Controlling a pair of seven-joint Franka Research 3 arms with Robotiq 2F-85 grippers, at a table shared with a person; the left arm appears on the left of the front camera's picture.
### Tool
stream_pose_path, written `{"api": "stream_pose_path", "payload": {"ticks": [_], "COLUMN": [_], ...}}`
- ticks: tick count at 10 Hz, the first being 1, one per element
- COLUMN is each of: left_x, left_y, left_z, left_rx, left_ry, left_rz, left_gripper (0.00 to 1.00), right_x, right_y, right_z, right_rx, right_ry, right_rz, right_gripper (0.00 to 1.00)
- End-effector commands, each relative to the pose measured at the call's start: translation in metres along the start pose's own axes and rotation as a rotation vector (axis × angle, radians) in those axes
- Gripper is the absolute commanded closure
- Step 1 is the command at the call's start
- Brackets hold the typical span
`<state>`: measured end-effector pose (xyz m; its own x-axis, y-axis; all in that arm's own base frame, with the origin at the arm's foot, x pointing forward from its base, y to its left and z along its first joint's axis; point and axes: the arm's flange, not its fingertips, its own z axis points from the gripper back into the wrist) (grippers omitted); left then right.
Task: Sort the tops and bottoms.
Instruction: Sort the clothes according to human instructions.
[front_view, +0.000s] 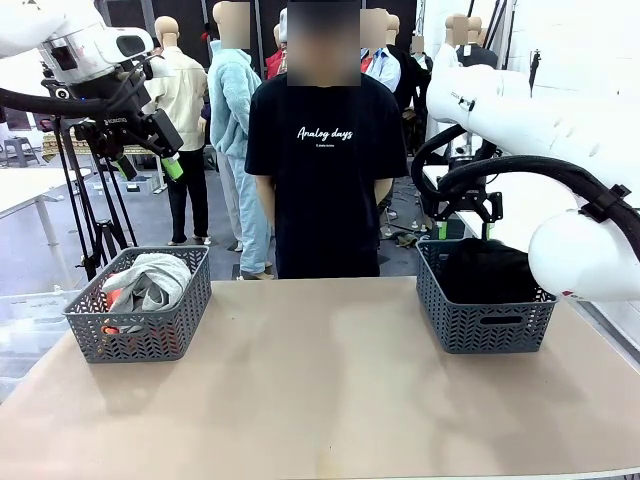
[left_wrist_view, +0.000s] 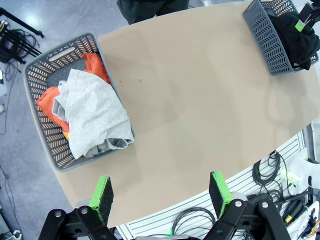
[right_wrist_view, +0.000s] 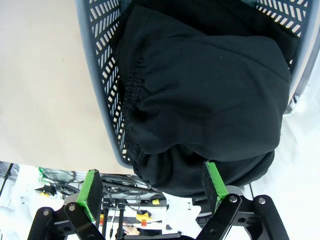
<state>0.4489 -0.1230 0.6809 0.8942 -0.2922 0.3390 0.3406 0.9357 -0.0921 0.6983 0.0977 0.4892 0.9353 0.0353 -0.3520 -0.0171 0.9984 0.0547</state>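
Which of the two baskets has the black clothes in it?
The basket on the robot's right; it holds black cloth. The left basket holds a grey top over a red-orange one.

You could read "Analog days" in white script on the person's black T-shirt, beyond the middle of the table; the smaller line underneath seemed too blurred.

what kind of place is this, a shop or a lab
Most likely a robotics lab or test hall, not a shop: two white robot arms work a brown table holding two grey baskets, with a camera tripod and loose cables nearby.
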Motion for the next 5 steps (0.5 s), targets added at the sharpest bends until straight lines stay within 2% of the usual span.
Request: {"api": "stream_pose_path", "payload": {"ticks": [1,5], "left_x": [-0.0035,-0.0035], "left_y": [0.0014,0.0014], "left_z": [0.0009,0.0009], "left_rx": [-0.002,-0.002], "left_ry": [-0.001,-0.001], "left_rz": [-0.009,-0.009], "left_gripper": [0.0,0.0], "right_x": [0.0004,0.0004], "right_y": [0.0016,0.0016], "right_z": [0.001,0.001], "right_rx": [-0.015,-0.015], "right_ry": [-0.012,-0.012], "right_rz": [0.006,0.006], "right_gripper": [0.0,0.0]}}
